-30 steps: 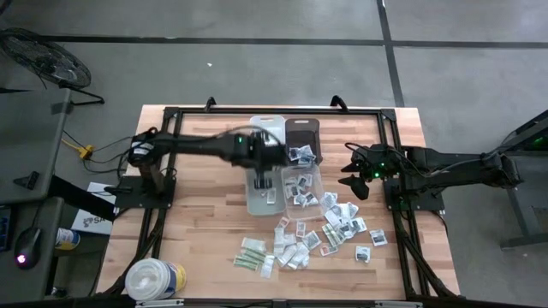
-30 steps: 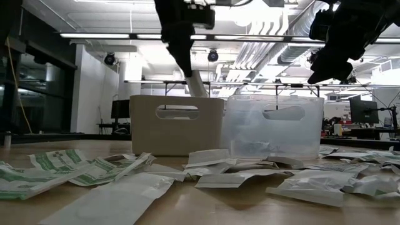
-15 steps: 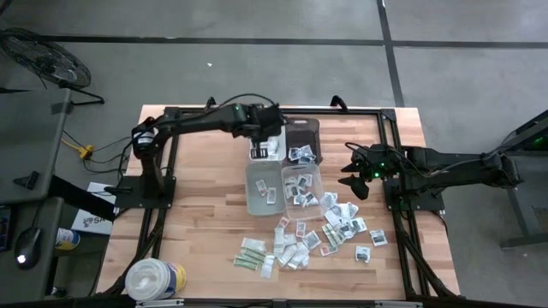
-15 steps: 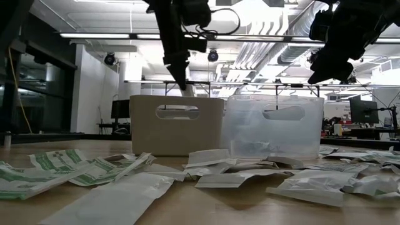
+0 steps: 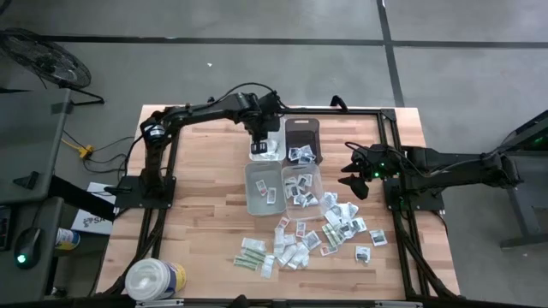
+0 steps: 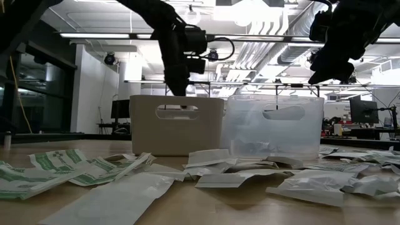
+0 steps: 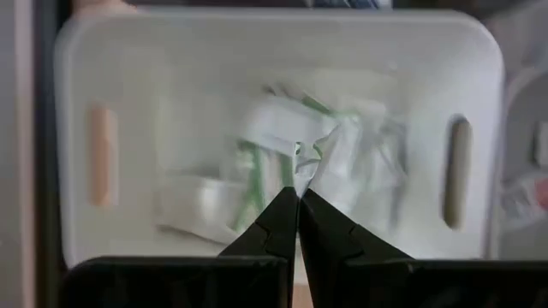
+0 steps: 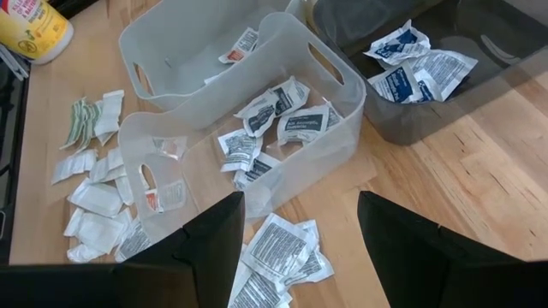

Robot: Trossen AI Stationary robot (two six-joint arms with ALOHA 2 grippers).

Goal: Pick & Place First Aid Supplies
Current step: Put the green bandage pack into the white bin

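Note:
My left gripper (image 5: 265, 139) (image 6: 177, 87) hangs shut over the white bin (image 5: 266, 127) at the far middle of the table, pointing steeply down. A small white packet (image 7: 301, 162) shows right at its fingertips (image 7: 298, 198). Below it, the bin (image 7: 274, 21) holds several white packets with green print (image 7: 257, 184). Many more first aid supplies (image 5: 300, 239) lie loose on the wood near the front edge. My right gripper (image 5: 354, 180) (image 8: 300, 248) waits open at the right, clear of everything. My left gripper pinches a small white packet (image 7: 301, 162) between its two fingertips, coming from above and pointing down. The packet hangs below the tips, clear of the packets in the white bin. Which edge the fingers have is too blurred to tell.
A dark bin (image 5: 301, 137) with blue-print packets (image 8: 419, 68) stands right of the white one. Two clear bins (image 5: 263, 190) (image 5: 301, 184) with a few packets stand in front of them. A big white tub (image 5: 156, 278) sits at the near left corner. Black frame rails (image 5: 274, 109) border the table.
My left gripper has swung from above the near-left clear bin toward the table's far edge and now stands over the white bin, a little lower and turned about, still shut. My right arm has kept still.

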